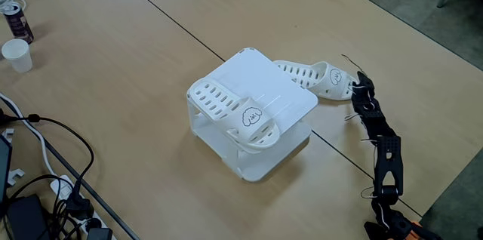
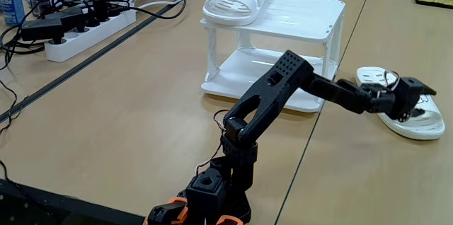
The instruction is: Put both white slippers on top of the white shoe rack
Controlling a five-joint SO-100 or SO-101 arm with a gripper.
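The white shoe rack point(image 1: 290, 104) point(image 2: 311, 14) stands mid-table. One white slipper point(image 1: 230, 112) point(image 2: 233, 2) lies on its flat top, with the strap end overhanging the rack's edge. The other white slipper point(image 1: 313, 76) point(image 2: 417, 122) lies flat on the table just beside the rack, on the right in both fixed views. My gripper point(image 1: 358, 87) point(image 2: 409, 99) is stretched out low at that slipper's strap end, with its part-open fingers just off the toe. The jaws are not yet around the strap.
A drink can point(image 1: 16, 17) point(image 2: 10, 2) and a paper cup point(image 1: 16, 53) stand at the far left. Cables and a power strip point(image 2: 85, 30) crowd that side. The table edge point(image 1: 445, 187) runs close to the arm's base point(image 2: 205, 197).
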